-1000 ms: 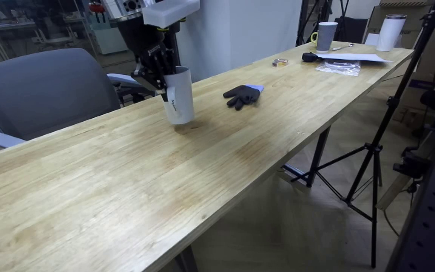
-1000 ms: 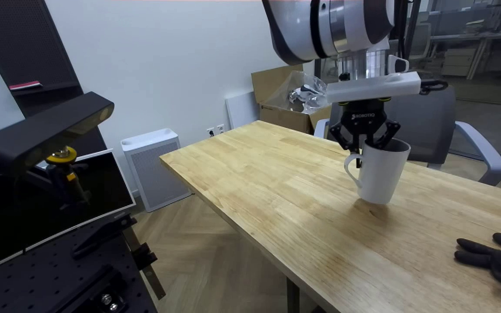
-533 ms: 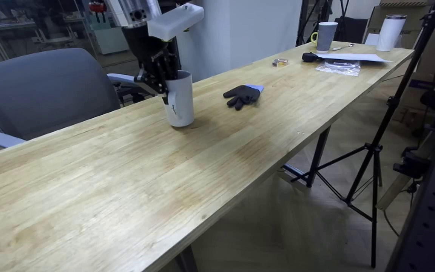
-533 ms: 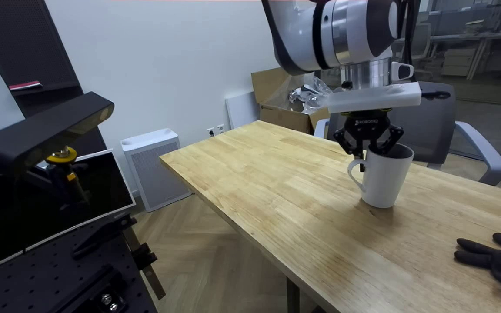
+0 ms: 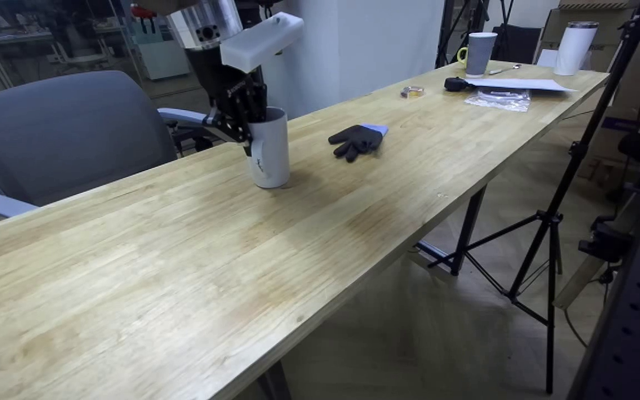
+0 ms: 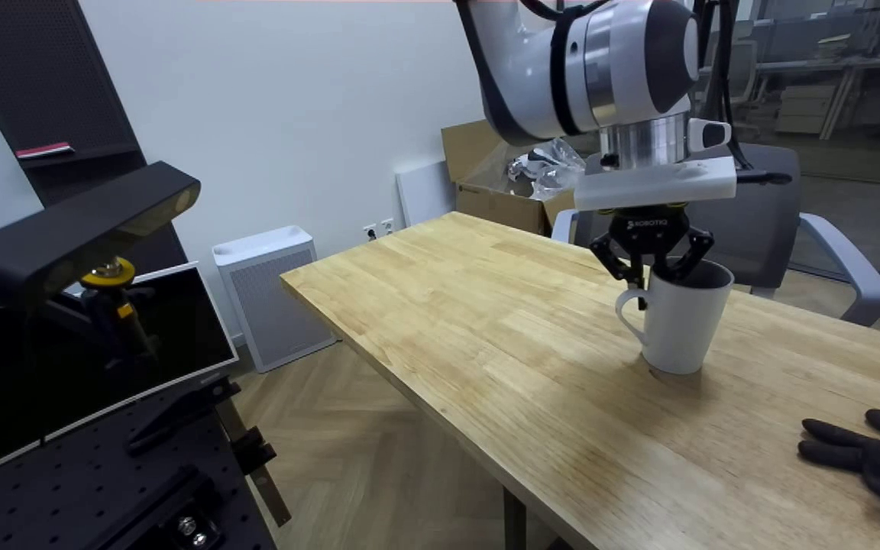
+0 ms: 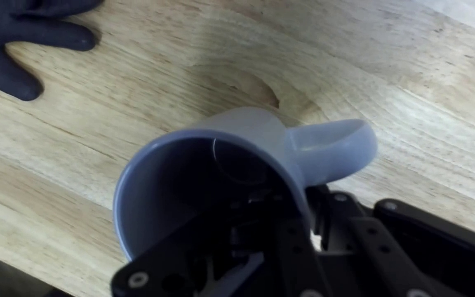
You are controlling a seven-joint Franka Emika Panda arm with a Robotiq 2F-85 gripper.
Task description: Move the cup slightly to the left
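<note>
The cup is a white mug [image 5: 271, 158] with a handle and a small dark mark on its side. It stands close to upright with its base at the tabletop in both exterior views [image 6: 688, 328]. My gripper [image 6: 656, 287] comes from above and straddles the cup's wall beside the handle. One finger is inside the cup and the other is outside, close to the handle. In the wrist view the cup's rim [image 7: 163, 139] and handle [image 7: 336, 150] show, with the gripper [image 7: 293, 200] at the bottom. The inner fingertip is dark inside the cup.
A black glove [image 5: 358, 141] lies on the wooden table [image 5: 186, 278] near the cup; it also shows in the wrist view [image 7: 48, 33]. A grey chair [image 5: 70, 133] stands at the table edge. A grey cup [image 5: 480, 54], a white tumbler [image 5: 574, 49] and papers are at the far end.
My gripper and the cup have come down together and shifted slightly right in both exterior views. The cup hung just above the table before; now its base is at the tabletop.
</note>
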